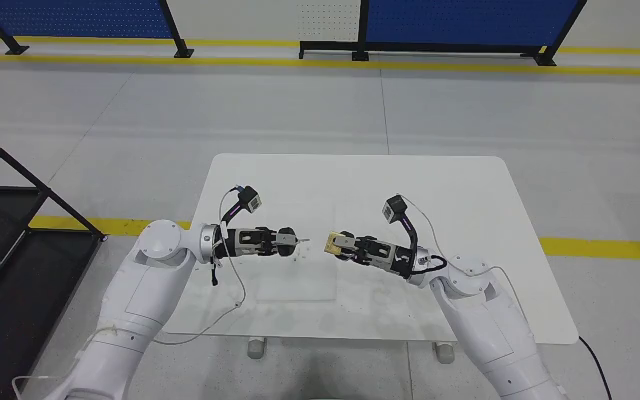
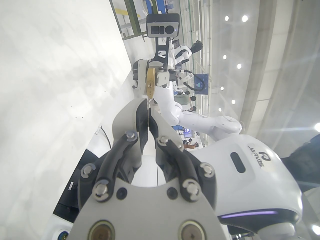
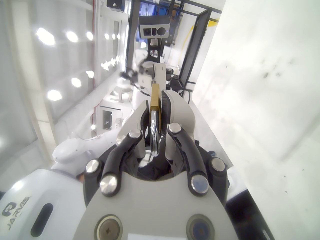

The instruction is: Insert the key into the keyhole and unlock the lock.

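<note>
Centre of the top view: my left gripper [image 1: 290, 242], closed tight on the key [image 1: 300, 243], faces my right gripper [image 3: 157, 101], closed tight on the brass padlock [image 3: 155, 93], just apart; slight misalignment could jam or drop the key, whose blade is too small to make out.

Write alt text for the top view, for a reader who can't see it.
Seen from above, two white robot arms meet over a white table: the left gripper holds a key pointed at a brass padlock held in the right gripper, with a gap between them. Beyond the table are a yellow floor line and blue barriers.
</note>
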